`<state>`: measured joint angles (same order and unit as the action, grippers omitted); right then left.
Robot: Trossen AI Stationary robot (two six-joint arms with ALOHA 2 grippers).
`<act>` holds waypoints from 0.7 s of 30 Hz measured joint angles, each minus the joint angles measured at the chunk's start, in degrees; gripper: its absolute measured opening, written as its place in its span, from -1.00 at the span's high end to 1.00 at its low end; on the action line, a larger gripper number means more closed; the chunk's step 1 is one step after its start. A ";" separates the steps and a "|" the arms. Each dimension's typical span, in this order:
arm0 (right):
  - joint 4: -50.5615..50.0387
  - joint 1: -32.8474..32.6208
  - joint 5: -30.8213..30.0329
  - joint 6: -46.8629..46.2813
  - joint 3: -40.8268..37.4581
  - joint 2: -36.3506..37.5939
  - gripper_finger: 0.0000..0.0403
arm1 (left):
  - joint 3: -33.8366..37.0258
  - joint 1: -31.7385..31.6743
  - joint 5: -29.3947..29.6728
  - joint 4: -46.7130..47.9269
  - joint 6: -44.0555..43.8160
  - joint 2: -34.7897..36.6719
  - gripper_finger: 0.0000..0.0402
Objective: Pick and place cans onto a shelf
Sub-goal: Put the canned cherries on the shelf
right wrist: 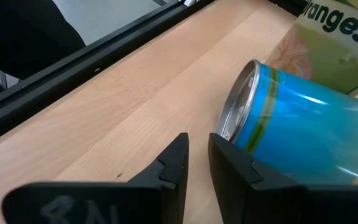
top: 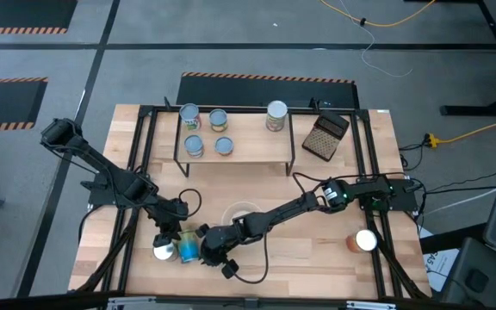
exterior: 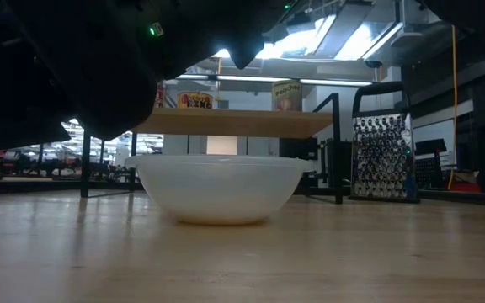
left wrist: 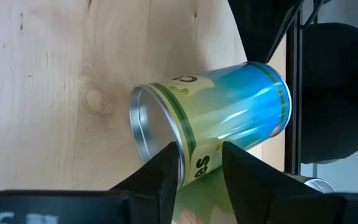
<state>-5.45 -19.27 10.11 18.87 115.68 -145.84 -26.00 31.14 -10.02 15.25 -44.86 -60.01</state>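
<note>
A blue-green can lies on its side on the table near the front left; it shows in the left wrist view and the right wrist view. Beside it stands a white-topped can with an oranges label. My left gripper hangs over these two cans, fingers a little apart. My right gripper lies low beside the lying can's silver end, fingers narrowly apart. Several cans stand on the wooden shelf. A red-orange can stands at the front right. My left gripper points down over the two cans; the oranges label shows through the gap between its fingers, and I cannot tell whether they touch either can. My right gripper's one finger stands right at the lying can's silver end rim; I cannot tell whether it touches.
A clear bowl sits mid-table in front of the shelf. A dark grid-patterned grater stands to the shelf's right. Black frame rails run along the table's sides. Bare wood lies between the bowl and the red-orange can.
</note>
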 joint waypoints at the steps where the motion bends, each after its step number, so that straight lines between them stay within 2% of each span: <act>1: 0.00 0.00 0.00 0.01 0.00 0.00 0.67 | 0.00 -0.01 0.00 0.00 0.00 0.00 0.44; 15: -0.03 -0.09 0.47 0.00 0.00 0.00 0.67 | -0.11 0.02 -0.68 -0.13 0.00 0.13 0.82; 21: -0.30 -0.09 0.50 0.01 0.00 0.00 0.67 | -0.11 0.03 -0.76 -0.13 -0.02 0.17 0.88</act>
<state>-5.75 -19.35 10.61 18.87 115.68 -145.84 -26.11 31.18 -10.79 15.11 -44.88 -59.83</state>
